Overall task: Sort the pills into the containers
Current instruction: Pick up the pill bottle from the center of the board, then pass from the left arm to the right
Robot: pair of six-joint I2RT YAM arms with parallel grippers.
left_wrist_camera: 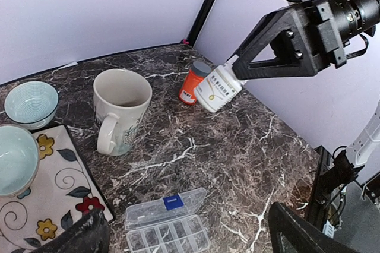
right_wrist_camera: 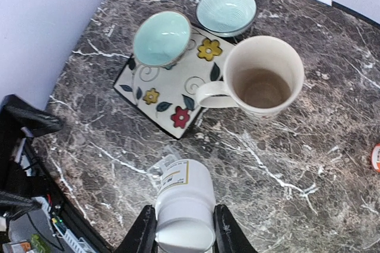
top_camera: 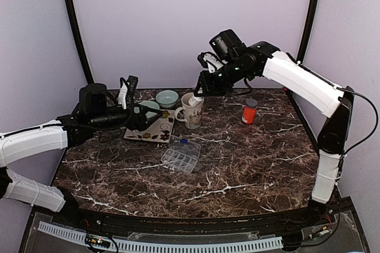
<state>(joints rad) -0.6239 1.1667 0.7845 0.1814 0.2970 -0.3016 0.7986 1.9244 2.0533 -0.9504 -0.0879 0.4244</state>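
Nearest the arm bases, a clear organiser (top_camera: 181,157) lies mid-counter (top_camera: 255,170). Just left of it the left tool (left_wrist_camera: 187,234) hangs by the mat (top_camera: 155,129), spread wide, holding nothing. Beyond stand a mug (top_camera: 191,110), two bowls (top_camera: 167,97) and an orange bottle (top_camera: 250,111). High beside the mug the right tool (right_wrist_camera: 185,232) clamps a tilted white bottle (right_wrist_camera: 184,196) — capped or not, I cannot tell. Likely step: bringing pills over to the left tool. Next calls for the left tool to close on the bottle, then the right to let go — spills would scatter.
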